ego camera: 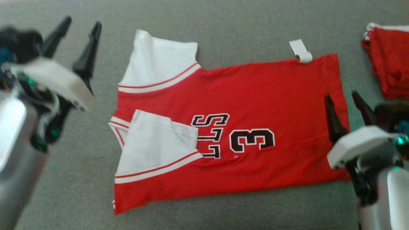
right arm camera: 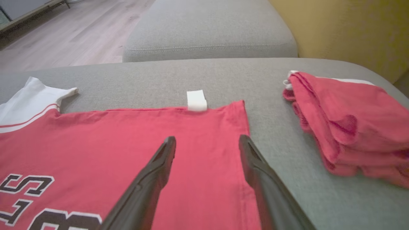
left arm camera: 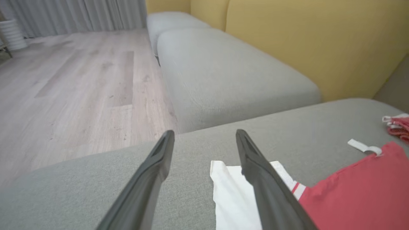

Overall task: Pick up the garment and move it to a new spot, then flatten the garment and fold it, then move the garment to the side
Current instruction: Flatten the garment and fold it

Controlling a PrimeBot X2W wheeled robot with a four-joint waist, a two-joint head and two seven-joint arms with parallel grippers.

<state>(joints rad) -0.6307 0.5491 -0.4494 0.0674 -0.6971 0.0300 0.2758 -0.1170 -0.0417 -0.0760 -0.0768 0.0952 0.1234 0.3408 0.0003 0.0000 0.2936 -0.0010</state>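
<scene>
The red jersey (ego camera: pixel 255 95) is lying on the grey couch (ego camera: pixel 223 19) with one long side folded in over its front, number 3 (ego camera: pixel 252 140) facing up. One white sleeve (ego camera: pixel 159 60) is sticking out past the jersey's long edge. The other sleeve (ego camera: pixel 156 143) is lying folded in over the red body and covering part of the lettering. A little white tag (ego camera: pixel 300 51) is poking off the same long edge as the loose sleeve, close to the hem corner. The edge of the folded-over side is running along the body, covering part of the print.

The right pincer (ego camera: pixel 341 95) is hanging over the jersey's hem end, fingers spread apart and gripping nothing. I can't tell if the tips are touching the cloth. In the right wrist view, that pincer (right arm camera: pixel 207 138) is pointing across the red fabric toward the tag (right arm camera: pixel 196 100).

The left pincer (ego camera: pixel 82 23) is sitting off the sleeve end of the jersey over bare couch, also wide open and empty. In its own wrist view, one finger (left arm camera: pixel 268 191) is crossing in front of the loose sleeve (left arm camera: pixel 233 198).

Room-wise, bare grey cushion is showing on every side of the jersey, with the widest patch off the sleeve end. Past the hem end, a stack of folded red clothes (ego camera: pixel 389 70) is sitting apart from the jersey with a strip of couch between. Beyond the sleeve end, the couch is dropping off to a wooden floor (left arm camera: pixel 64 80).
</scene>
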